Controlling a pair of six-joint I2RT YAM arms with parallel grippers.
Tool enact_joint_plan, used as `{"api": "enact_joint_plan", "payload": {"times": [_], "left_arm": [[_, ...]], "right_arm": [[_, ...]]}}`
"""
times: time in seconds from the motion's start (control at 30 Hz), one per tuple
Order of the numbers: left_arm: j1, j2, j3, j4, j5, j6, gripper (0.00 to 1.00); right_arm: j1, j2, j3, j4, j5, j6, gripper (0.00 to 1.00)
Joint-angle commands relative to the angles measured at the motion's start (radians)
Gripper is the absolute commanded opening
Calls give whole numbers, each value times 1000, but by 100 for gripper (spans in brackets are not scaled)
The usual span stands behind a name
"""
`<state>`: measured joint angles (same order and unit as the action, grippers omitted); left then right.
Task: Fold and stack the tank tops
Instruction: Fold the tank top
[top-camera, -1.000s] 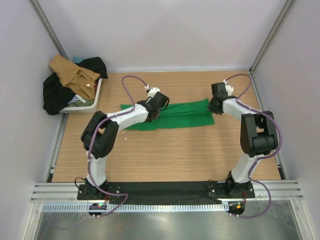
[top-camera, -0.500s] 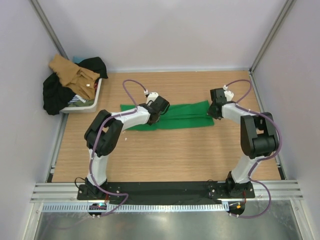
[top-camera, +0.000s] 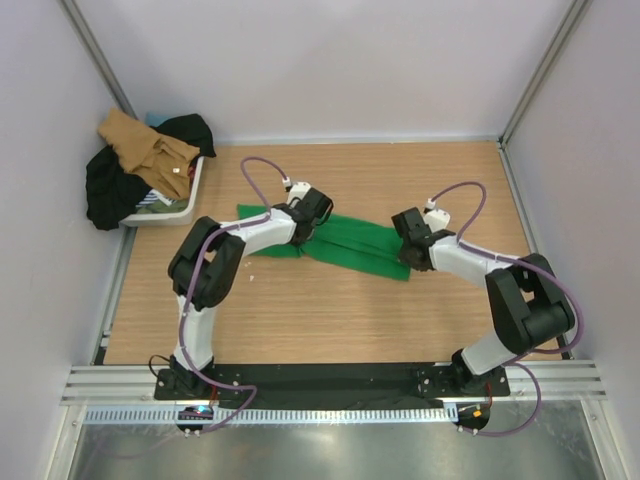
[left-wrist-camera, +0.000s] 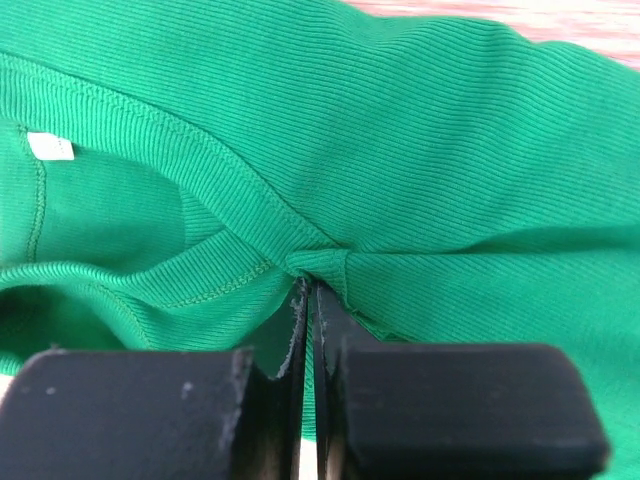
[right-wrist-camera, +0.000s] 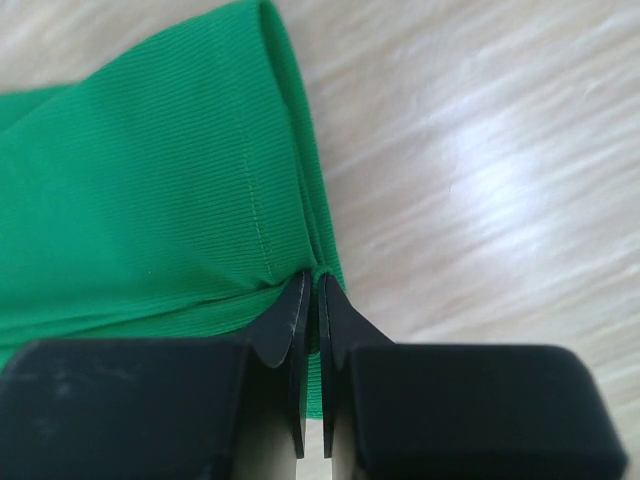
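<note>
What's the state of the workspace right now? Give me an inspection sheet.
Surface: wooden table, no damage seen.
Job's things: green tank top folded into a long strip mid-table, lying at a slant; tan tank top crumpled on the pile at far left, not yet folded.
Clutter: white bin with dark garments spilling over its edge.
Grippers: left gripper fingers closed on a seam of the green tank top; right gripper fingers closed on its folded corner.
Cables: purple cables loop above both wrists, off the cloth.
Surroundings: white walls; metal rail at the near edge.
</note>
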<state>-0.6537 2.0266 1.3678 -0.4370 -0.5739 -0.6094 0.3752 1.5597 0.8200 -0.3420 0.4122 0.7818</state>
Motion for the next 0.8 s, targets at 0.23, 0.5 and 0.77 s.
{"api": "enact_joint_plan", "payload": {"times": [0.23,0.5,0.77], "left_arm": [[16,-140,-20,-72,-19,43,18],[16,-219,48,-167,-75,36,40],[54,-415,-84,-183,-43,-97,75]], "right_arm": [[70,-99,-131,-149,22,106,1],[70,-96,-114,-158,33,85,1],[70,-104,-114,-152,37,68,1]]}}
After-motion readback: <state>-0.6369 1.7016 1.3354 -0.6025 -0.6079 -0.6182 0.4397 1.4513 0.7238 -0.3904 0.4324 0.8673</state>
